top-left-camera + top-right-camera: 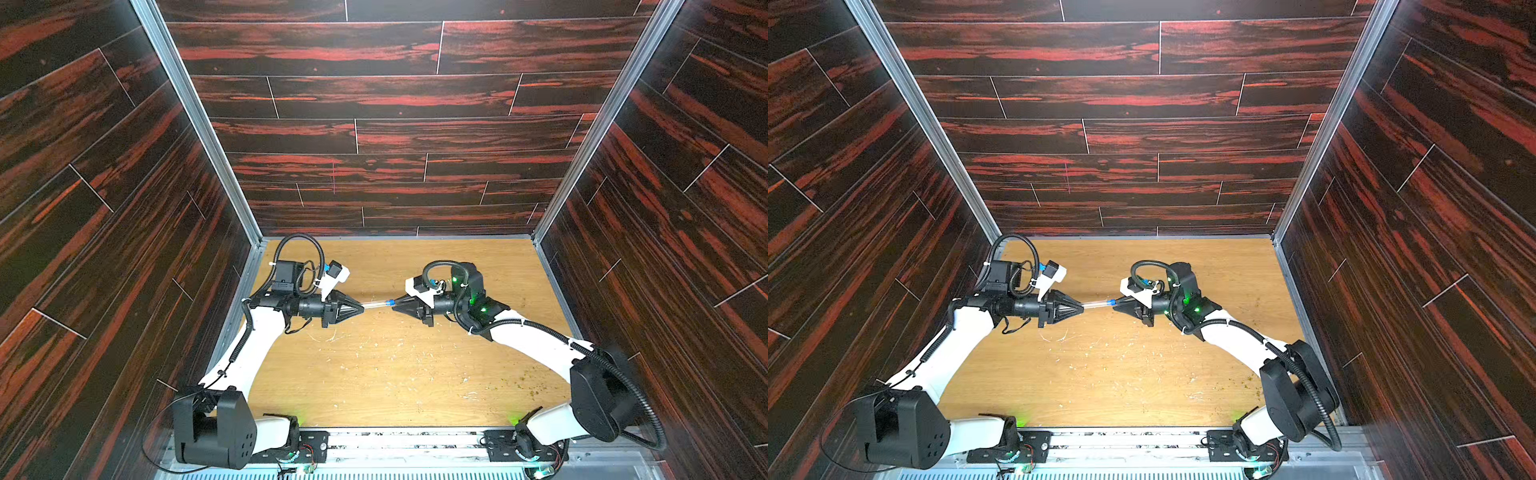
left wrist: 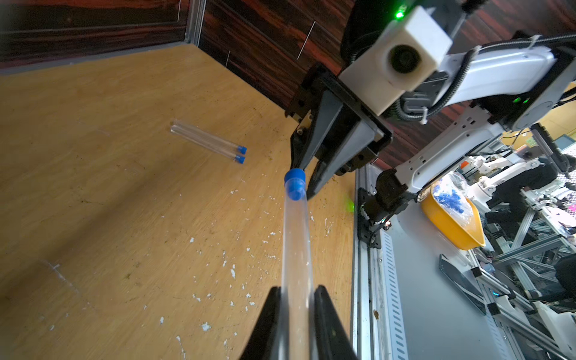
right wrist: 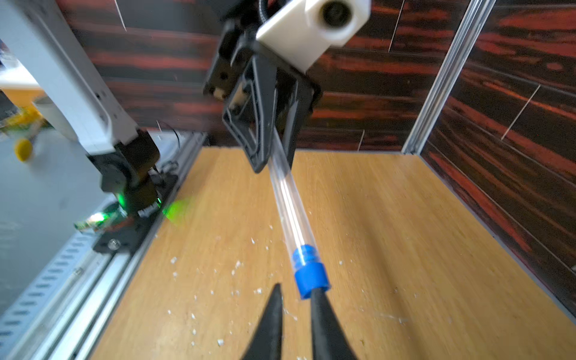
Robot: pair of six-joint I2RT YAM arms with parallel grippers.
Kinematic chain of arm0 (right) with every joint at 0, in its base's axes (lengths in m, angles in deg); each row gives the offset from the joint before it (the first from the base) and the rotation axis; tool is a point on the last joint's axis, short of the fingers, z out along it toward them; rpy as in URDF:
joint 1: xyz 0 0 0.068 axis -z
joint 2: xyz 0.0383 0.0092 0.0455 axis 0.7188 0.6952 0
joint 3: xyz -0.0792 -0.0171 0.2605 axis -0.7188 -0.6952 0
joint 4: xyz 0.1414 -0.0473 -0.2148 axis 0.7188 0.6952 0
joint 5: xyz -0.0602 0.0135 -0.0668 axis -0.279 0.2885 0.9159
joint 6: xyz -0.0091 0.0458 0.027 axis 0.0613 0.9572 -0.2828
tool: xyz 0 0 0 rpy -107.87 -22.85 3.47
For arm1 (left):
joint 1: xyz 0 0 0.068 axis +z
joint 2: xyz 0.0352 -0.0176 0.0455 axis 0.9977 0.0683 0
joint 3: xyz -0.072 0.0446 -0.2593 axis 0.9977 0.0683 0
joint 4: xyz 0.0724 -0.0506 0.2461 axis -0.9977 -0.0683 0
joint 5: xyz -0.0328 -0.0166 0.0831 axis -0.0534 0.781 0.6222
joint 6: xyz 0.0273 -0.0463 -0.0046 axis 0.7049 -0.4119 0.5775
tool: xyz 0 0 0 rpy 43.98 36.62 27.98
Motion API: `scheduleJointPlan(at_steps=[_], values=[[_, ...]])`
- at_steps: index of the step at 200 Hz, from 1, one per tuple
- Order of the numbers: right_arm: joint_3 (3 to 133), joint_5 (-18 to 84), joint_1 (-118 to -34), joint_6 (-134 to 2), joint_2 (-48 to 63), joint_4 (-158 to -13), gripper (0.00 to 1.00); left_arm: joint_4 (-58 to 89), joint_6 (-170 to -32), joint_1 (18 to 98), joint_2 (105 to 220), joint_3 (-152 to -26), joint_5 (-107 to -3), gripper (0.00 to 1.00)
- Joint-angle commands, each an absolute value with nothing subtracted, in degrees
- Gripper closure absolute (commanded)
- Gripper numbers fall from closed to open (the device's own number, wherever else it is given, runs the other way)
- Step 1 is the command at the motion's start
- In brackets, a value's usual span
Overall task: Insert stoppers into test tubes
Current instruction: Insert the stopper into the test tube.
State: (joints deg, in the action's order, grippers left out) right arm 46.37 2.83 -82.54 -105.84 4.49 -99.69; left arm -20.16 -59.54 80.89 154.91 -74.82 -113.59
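Left pincer (image 2: 297, 288) pinches a test tube (image 2: 296, 243) level above the table (image 2: 124, 202) — its blue stopper (image 2: 294, 185) seated in the mouth. Right pincer (image 3: 296, 288) stands slightly spread, one tip touching the stopper — two capped tubes (image 2: 207, 141) lie together on the table.

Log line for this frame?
left gripper: shut on test tube | stopper: in tube mouth | right gripper: open, at stopper

A light wood table (image 1: 415, 374) fills the lower middle in both top views, with white flecks (image 1: 374, 345) at its centre and greenish specks (image 1: 530, 384) lower right. Dark red-streaked walls (image 1: 374, 104) rise on three sides, joined by aluminium posts (image 1: 199, 120). In the left wrist view a yellow bowl (image 2: 458, 237) holds a clear bag (image 2: 455, 184), off the table.
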Motion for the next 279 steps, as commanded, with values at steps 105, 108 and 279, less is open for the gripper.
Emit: scheduleJointPlan(at_steps=[105,108,279], values=[[41.8,30.3,-89.2,-118.7,-11.7,-83.9,0.47,-17.5,-56.9,76.2,155.1,-73.8,-116.8,1.00],[41.9,30.4,-89.2,-118.9,-11.9,-83.7,0.47,-17.4,-56.9,76.2,155.2,-73.8,-116.9,1.00],[51.2,36.4,-95.1,-124.2,-5.1,-77.6,0.50,-16.4,-57.7,75.6,155.7,-73.4,-116.1,1.00]])
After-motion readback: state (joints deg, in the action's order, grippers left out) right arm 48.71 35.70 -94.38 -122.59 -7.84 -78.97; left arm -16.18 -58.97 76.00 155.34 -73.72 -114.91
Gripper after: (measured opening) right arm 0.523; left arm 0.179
